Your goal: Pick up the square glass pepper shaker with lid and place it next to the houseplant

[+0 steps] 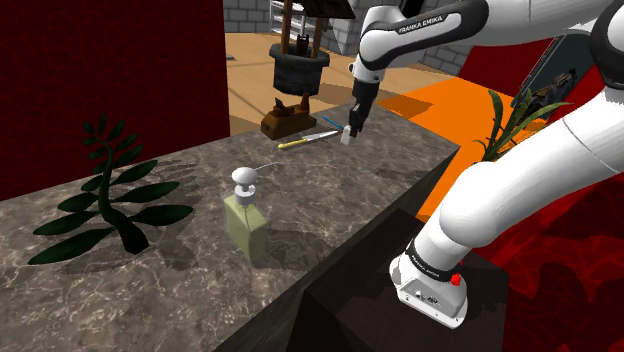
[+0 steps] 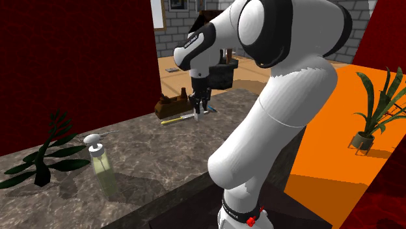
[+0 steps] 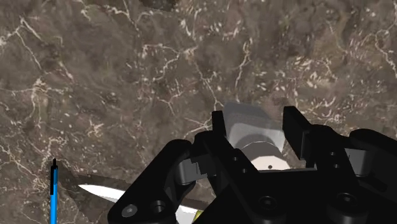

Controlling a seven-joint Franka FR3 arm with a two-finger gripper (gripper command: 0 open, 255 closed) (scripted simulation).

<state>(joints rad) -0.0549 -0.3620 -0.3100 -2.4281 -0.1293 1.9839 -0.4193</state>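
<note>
Counter: one, dark veined marble [image 1: 330, 190]. It carries every item listed below except the second plant.

Arm: one, white [image 1: 520, 170]. It rises from the stand at the shoulder view's lower right, bends overhead and comes down at the counter's far end, with the wrist pointing almost straight down.

Plants: two. One dark-leaved houseplant [image 1: 110, 195] stands at the near end of the counter, at the shoulder view's left. One potted plant [image 2: 374, 107] stands off the counter on the orange floor.

Pump bottle: one, pale green [image 1: 246, 222], upright, near the houseplant, on the arm's side of it.

Wooden block: one, brown [image 1: 285, 120], at the far edge of the counter, near the gripper.

Knife: one, yellow-handled [image 2: 177, 120], lying flat just beside the gripper.

Blue stick: one, thin [image 3: 54, 191], lying beside the knife blade.

Gripper: one, black [image 3: 256, 122]. Its fingers [image 3: 294, 130] are closed against opposite sides of the pepper shaker.

Pepper shaker: one [image 3: 254, 145], with a clear square body and a round pale lid. It is clasped upright between the fingers at the far end of the counter, well apart from the houseplant. Whether its base is off the marble cannot be determined.
</note>
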